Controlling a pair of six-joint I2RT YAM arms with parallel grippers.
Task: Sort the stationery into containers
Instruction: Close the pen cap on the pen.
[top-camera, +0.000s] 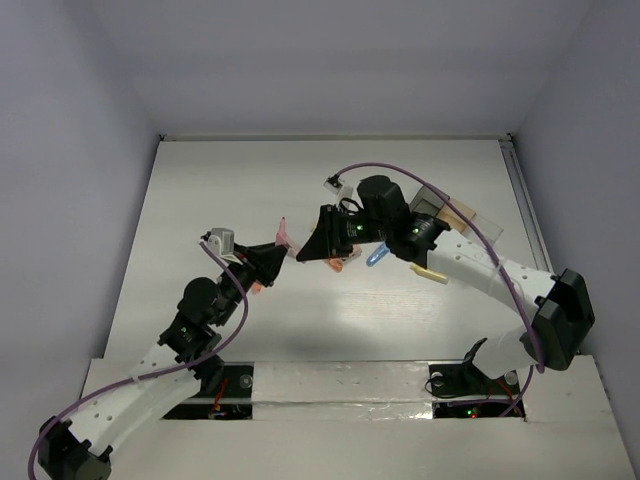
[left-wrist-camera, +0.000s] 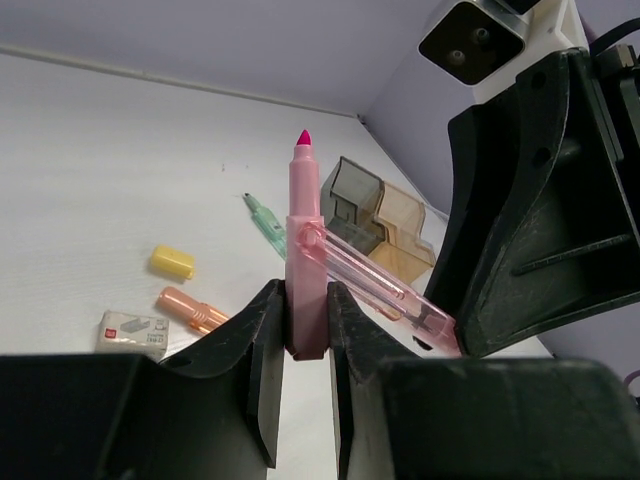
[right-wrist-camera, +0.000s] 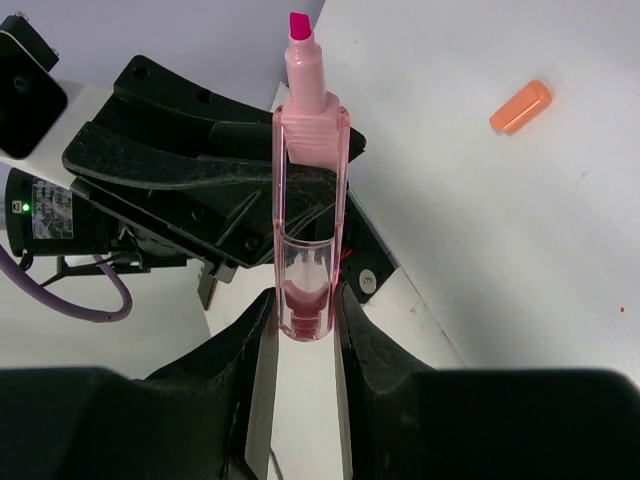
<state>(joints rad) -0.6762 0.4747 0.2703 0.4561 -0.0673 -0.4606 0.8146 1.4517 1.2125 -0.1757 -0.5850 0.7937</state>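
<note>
over white table, left tool and right tool clamp pink highlighter.

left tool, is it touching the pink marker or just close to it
Touching. The left wrist view shows the left tool shut on the pink marker, both fingers pressed flat against its lower body with no gap.

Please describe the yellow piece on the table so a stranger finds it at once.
In the left wrist view, several pieces lie on the table left of the left claw's pink marker. The yellow piece, short and rounded, lies just beyond the longer orange piece and flat grey-white block.
</note>
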